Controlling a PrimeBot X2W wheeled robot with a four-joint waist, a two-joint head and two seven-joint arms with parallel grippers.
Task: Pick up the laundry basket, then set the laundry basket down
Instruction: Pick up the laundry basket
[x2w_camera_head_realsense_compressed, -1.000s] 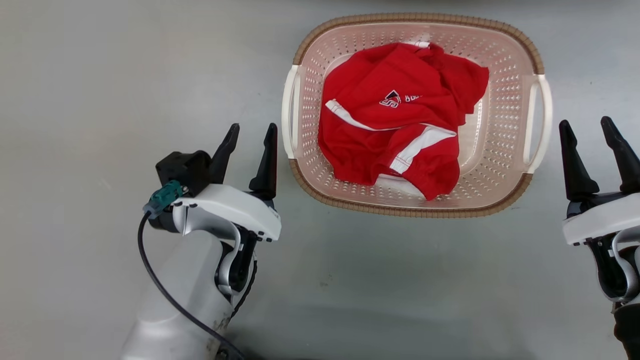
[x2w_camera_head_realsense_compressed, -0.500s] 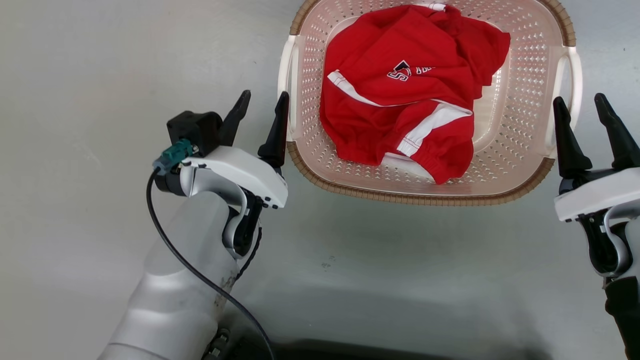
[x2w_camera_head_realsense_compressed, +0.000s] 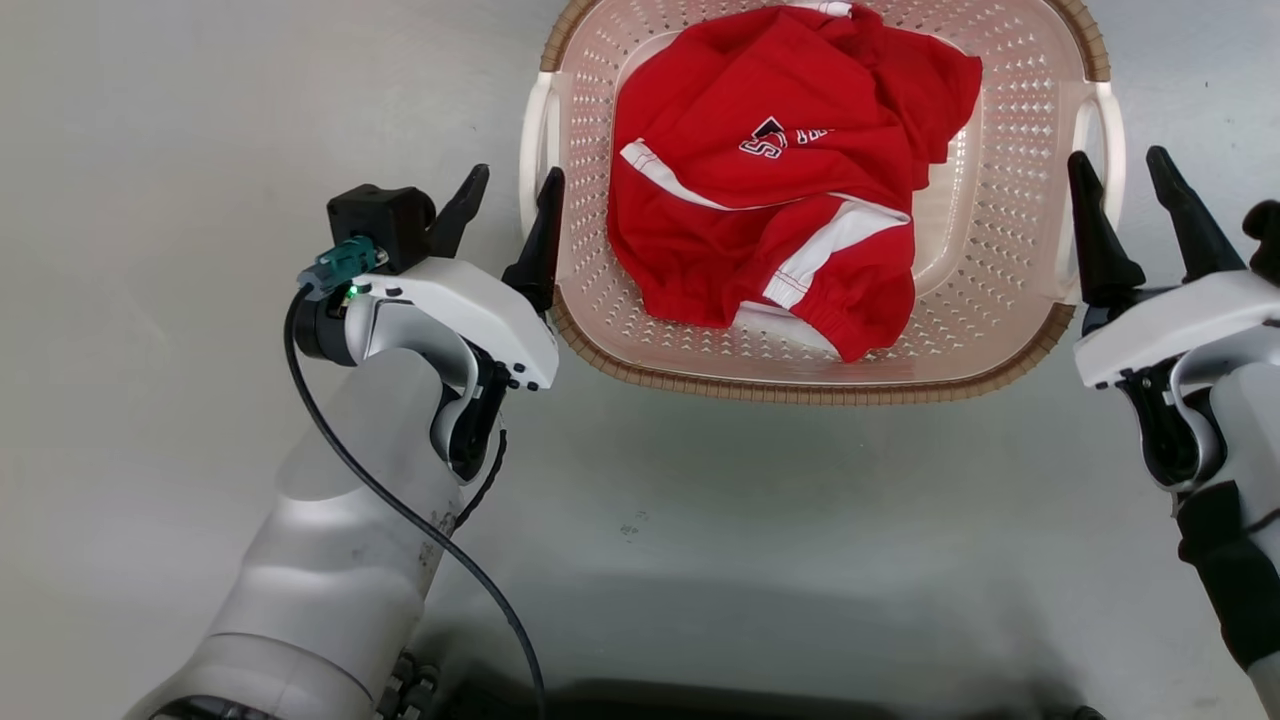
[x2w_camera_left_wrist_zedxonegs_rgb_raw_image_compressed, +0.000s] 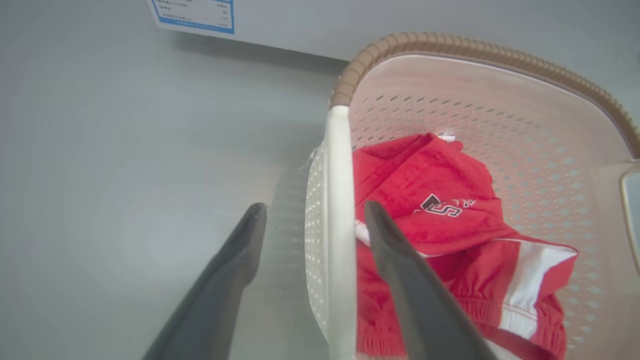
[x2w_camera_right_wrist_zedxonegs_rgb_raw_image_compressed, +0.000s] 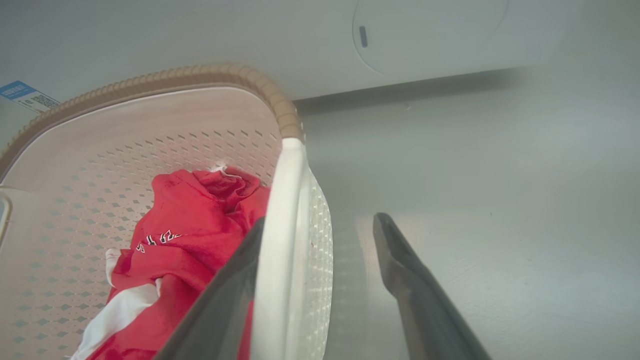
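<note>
Pink-cream plastic laundry basket (x2w_camera_head_realsense_compressed: 800, 385) is sitting on the grey floor (x2w_camera_head_realsense_compressed: 750, 520), a red jersey (x2w_camera_head_realsense_compressed: 770, 200) bunched inside. I am seeing the left gripper (x2w_camera_head_realsense_compressed: 516, 172) straddling the left white handle (x2w_camera_left_wrist_zedxonegs_rgb_raw_image_compressed: 340, 225) and the right gripper (x2w_camera_head_realsense_compressed: 1115, 153) straddling the right handle (x2w_camera_right_wrist_zedxonegs_rgb_raw_image_compressed: 280, 240), both sets of fingers spread apart.

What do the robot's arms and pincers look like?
The left pincer and right pincer each have two long, pointed black fingers on a white wrist shell. The forearms are pale grey. A black cable with a teal plug loops off the left arm, by a tiny green light.
</note>
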